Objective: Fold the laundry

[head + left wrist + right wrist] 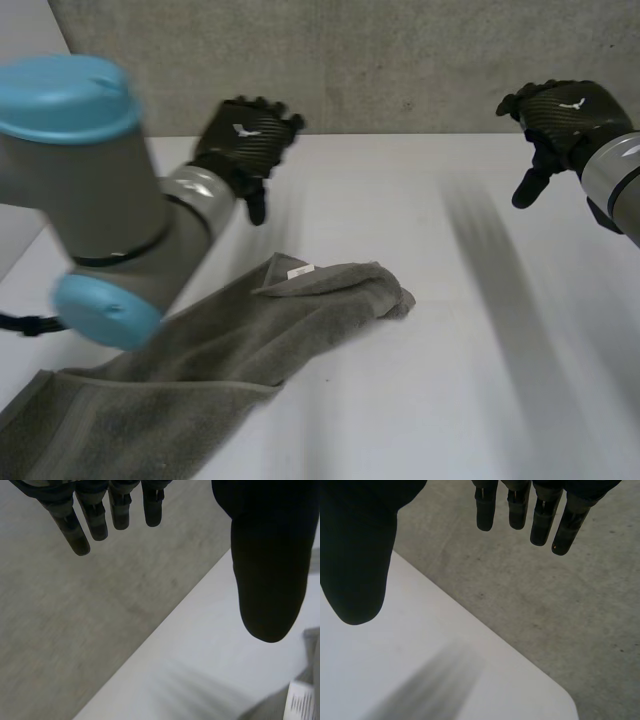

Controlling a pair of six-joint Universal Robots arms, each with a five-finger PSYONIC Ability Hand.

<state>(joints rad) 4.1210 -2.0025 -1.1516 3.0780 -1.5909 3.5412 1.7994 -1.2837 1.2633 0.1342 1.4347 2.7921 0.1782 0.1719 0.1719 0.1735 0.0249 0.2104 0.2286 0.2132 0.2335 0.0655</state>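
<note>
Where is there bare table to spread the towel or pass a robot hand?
Widest bare table lies between the towel and the open right robot hand. A narrower strip runs between the towel's far end and the table's far edge, below the open left robot hand. The near left is crowded with towel.

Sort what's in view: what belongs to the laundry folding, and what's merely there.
For the job: crumpled grey-green terry towel with white sewn label; black left hand and black right hand, both open, clear of the towel.
Merely there: white table; grey concrete surface beyond it.
</note>
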